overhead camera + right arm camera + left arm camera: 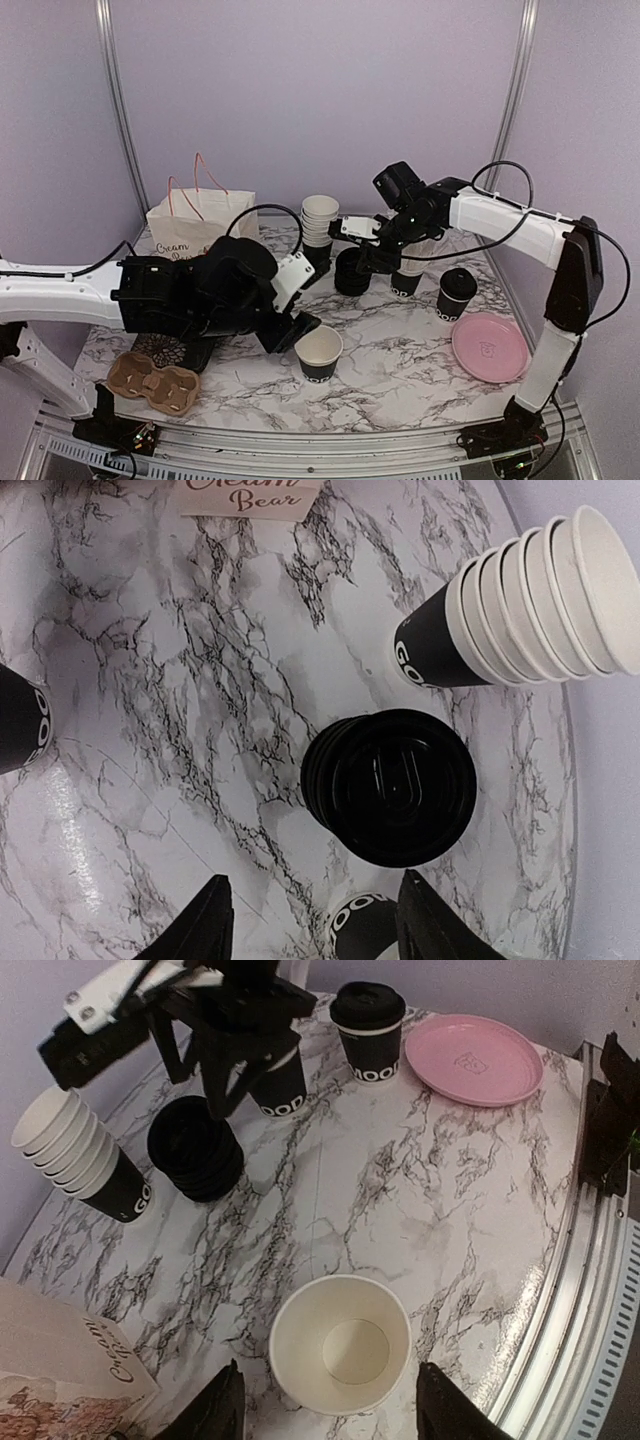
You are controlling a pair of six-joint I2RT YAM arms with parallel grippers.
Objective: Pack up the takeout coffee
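**Cup without lid [318,353] standing below parted left fingers; right arm over lid stack**

Open takeout cup, white inside, is sitting at about 6 o'clock from table centre in the top view. Left gripper [290,335] is reaching in from 9 o'clock. In the left wrist view its fingers [225,1410] are standing apart above this cup [340,1355], with marble showing between them, so they are gripping nothing.

Lidded cup [457,292] is standing upright at 3 o'clock, near the pink plate [490,348], which is lying at 4 o'clock. Third black cup [405,282] is standing just beside it toward 1 o'clock, partly hidden under the right arm; whether it is carrying a lid I cannot tell.

Right gripper [365,262] is hovering at 12 o'clock over the stack of black lids [395,785]. Its fingers [200,920] are partly open and holding nothing.

Nested white-lined cups [320,225] are standing just beyond the lids. Paper bag [195,222] is standing at 10 o'clock. Cardboard cup carrier [155,380] is lying at 8 o'clock, under the left arm.
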